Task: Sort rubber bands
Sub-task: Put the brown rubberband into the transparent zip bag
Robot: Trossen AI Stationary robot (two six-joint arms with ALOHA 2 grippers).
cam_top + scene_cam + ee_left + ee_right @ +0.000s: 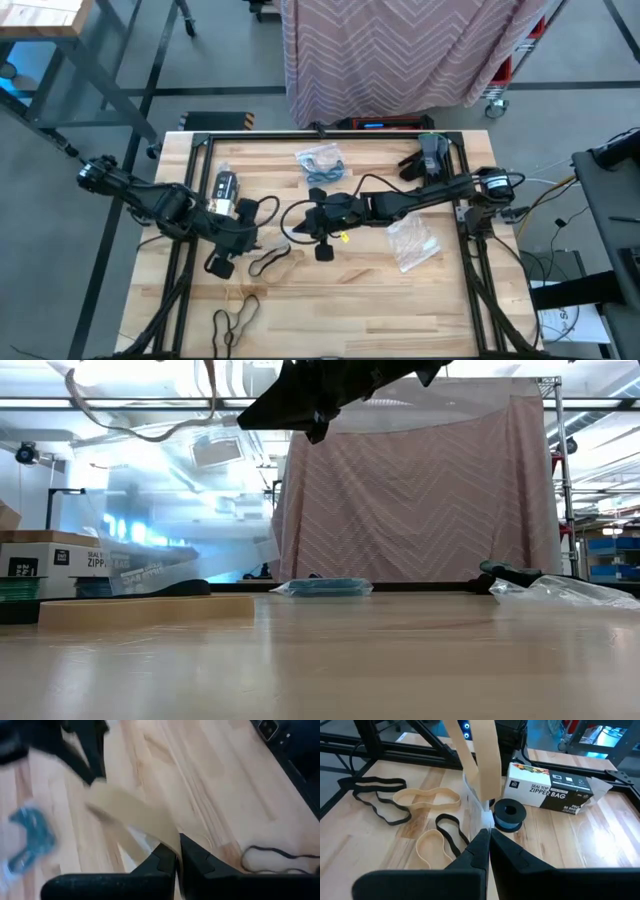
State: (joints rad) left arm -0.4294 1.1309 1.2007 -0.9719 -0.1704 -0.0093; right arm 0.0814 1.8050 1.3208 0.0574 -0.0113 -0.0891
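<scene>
A tan rubber band runs from my left gripper, which is shut on it, toward my right gripper. In the right wrist view the band comes down from above to a clear plastic bag's edge at my shut right fingers. Seen from the low view, the bag hangs clear of the table with the band's loop at its top. Both grippers meet over the table's middle. More tan and black bands lie flat on the wood. My left gripper pinches the tan band's near end between its two fingers, slanting down. The band stretches away from the fingers toward the other gripper, clear of the table. My right gripper pinches a pale edge of the clear bag at its fingertips, coming almost level from the table's right. The bag hangs below the fingers.
A zipper bag box and a dark tape roll stand at the left. A bag with blue bands lies at the far middle, dark gloves at the far right, another clear bag right of centre.
</scene>
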